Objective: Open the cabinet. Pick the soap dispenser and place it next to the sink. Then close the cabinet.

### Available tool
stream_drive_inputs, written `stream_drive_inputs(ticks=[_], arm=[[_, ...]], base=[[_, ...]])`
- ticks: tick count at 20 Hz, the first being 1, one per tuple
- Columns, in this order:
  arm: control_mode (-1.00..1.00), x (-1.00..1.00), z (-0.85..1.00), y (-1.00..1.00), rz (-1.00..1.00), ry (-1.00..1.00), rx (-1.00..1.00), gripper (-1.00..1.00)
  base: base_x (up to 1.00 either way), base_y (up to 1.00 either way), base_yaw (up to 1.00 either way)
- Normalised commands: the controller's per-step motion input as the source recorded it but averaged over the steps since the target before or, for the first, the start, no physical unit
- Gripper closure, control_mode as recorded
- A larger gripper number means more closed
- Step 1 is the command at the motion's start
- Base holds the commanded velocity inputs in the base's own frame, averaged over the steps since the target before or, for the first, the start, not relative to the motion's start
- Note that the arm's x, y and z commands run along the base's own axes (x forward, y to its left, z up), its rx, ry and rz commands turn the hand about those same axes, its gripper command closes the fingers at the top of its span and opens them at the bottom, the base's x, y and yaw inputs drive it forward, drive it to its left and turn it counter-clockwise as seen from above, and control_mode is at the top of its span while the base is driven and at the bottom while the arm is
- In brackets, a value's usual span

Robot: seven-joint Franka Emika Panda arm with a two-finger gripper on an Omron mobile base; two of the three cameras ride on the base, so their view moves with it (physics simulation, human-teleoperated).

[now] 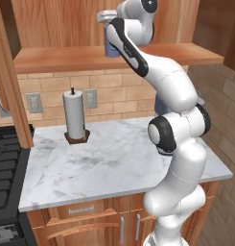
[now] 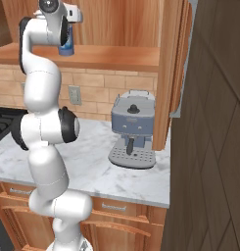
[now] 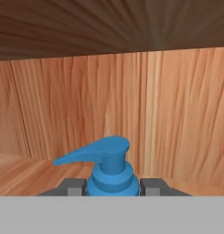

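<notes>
Soap dispenser: cylindrical bottle, blue moulded pump top with a flat spout pointing left in the hand view; it stands upright on the plain wooden shelf floor inside the cabinet, near the front edge. Position suits a level, sideways grasp below the pump.

Tool: two dark grey fingertips sit close on either side of the dispenser's collar, flanking it tightly; the jaws look drawn in against the bottle, though whether the pinch is fully made I cannot tell. Arm reaches high, wrist level with the shelf, so the bottle can likely come out without tipping.

Cabinet: reddish-brown wood, vertical grain on the back panel, doors swung open.

Table: white-grey veined marble, smooth.

Paper towel roll: white cylinder on a brown base, upright near the brick backsplash.

Coffee machine: grey-blue, boxy, standing on the table below the cabinet.
</notes>
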Motion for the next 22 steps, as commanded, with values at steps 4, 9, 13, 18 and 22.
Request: stream_drive_inputs(ticks=[4,9,13,18,22], arm=[[-1.00,0.00,-0.03,0.00,0.00,0.00,0.00,1.00],[-1.00,-0.06,-0.07,0.00,0.00,0.00,0.00,1.00],[-1.00,-0.31,-0.05,0.00,0.00,0.00,0.01,1.00],[-1.00,-0.53,-0.06,-0.02,0.00,0.00,0.04,1.00],[-1.00,-0.64,-0.10,-0.04,0.00,-0.01,0.05,1.00]], base=[[0.00,0.00,0.00],[0.00,0.00,0.00],[0.00,0.00,0.00],[0.00,0.00,0.00],[0.00,0.00,0.00]])
